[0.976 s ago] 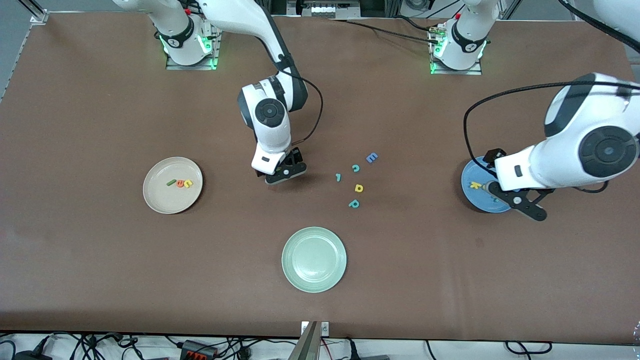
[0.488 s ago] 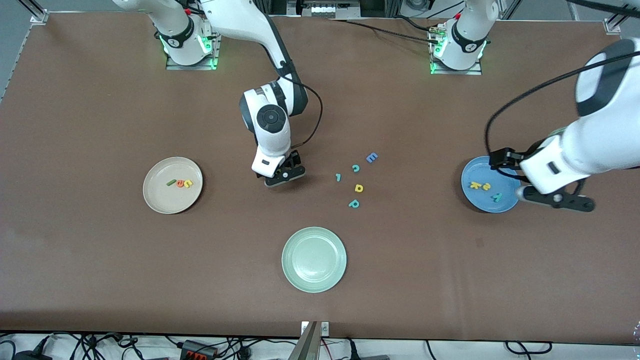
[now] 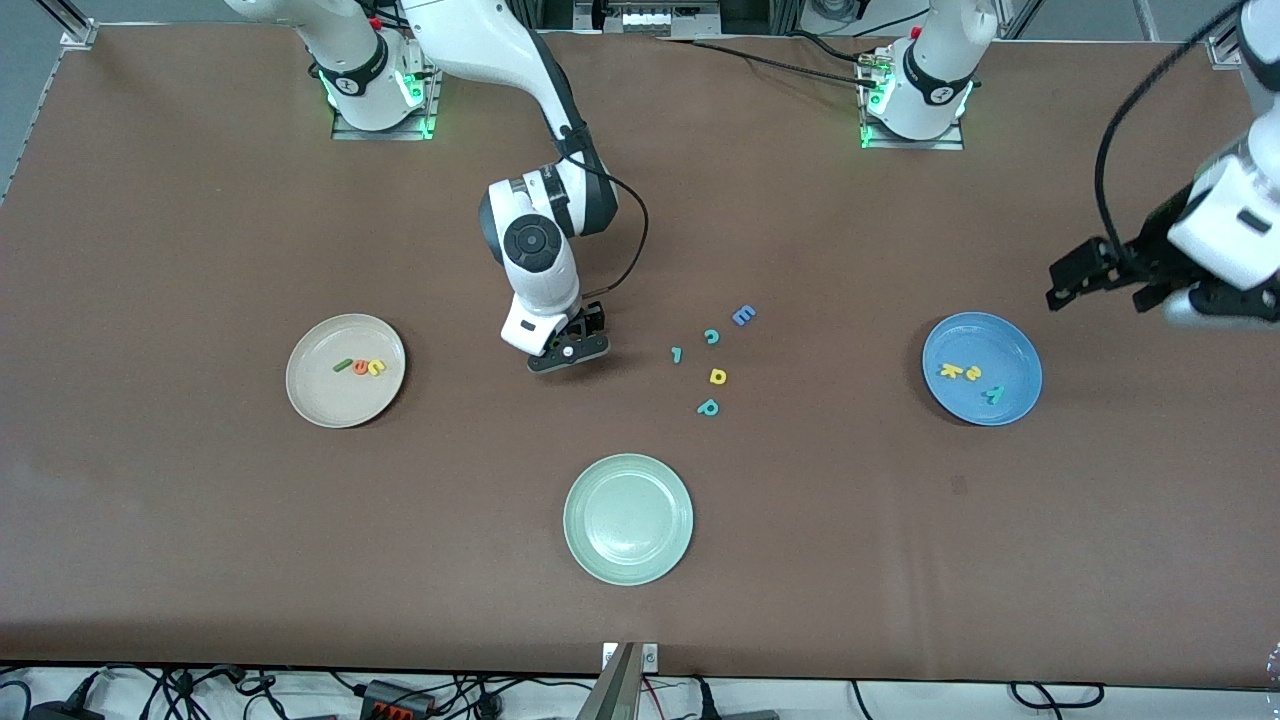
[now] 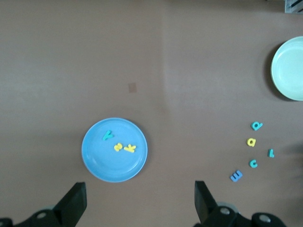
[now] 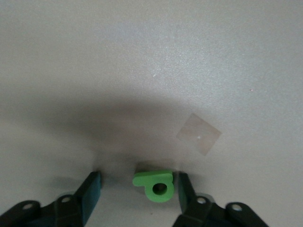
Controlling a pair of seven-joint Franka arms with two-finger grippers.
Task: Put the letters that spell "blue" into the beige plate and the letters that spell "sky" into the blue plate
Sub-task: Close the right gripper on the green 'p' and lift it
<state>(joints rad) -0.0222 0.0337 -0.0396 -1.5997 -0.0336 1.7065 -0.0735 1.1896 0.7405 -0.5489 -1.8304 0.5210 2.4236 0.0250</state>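
1. At mid-table, the right end effector [image 5: 137, 187] sits low with its fingers apart, straddling the green "b" [image 5: 155, 184], which lies flat on the table and is not yet clamped
2. At nine o'clock from it, the beige plate [image 3: 310, 400] holds the dark green "l" [image 3: 343, 365], orange "e" [image 3: 359, 367] and yellow "u" [image 3: 375, 368]
3. At three o'clock, the blue plate [image 3: 1015, 350] holds the yellow "s" [image 3: 947, 370], yellow "k" [image 3: 969, 373] and teal "y" [image 3: 993, 394]
4. At one o'clock of the blue plate, the left end effector [image 4: 138, 201] hangs over bare table, fingers wide apart and empty
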